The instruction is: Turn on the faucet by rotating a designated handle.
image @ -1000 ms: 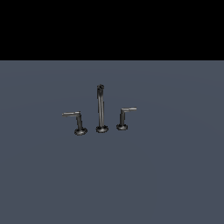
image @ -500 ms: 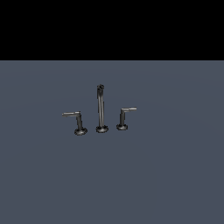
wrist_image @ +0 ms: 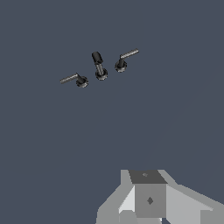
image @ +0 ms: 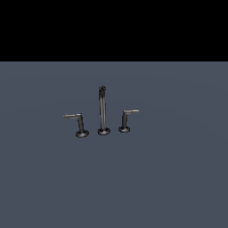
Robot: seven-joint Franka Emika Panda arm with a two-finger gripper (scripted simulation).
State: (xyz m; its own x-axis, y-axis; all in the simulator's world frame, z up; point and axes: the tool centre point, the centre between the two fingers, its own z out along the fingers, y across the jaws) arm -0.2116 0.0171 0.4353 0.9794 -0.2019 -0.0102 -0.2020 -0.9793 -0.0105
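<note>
On the table, faucet upright; handle at its 3 o'clock. Gripper well apart. Finger spread: cannot tell.

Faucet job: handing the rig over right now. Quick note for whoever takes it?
Gripper: only its grey body shows in the wrist view, well short of the faucet; jaw state cannot be told, nothing seen held. It is absent from the exterior view.
Things: spout post stands between two L-shaped levers on the grey floor. The handle, the stubbier one, is on the exterior view's right; the longer lever is on its left.
Done: no contact.
Left: approach, reach the handle, rotate it.
</note>
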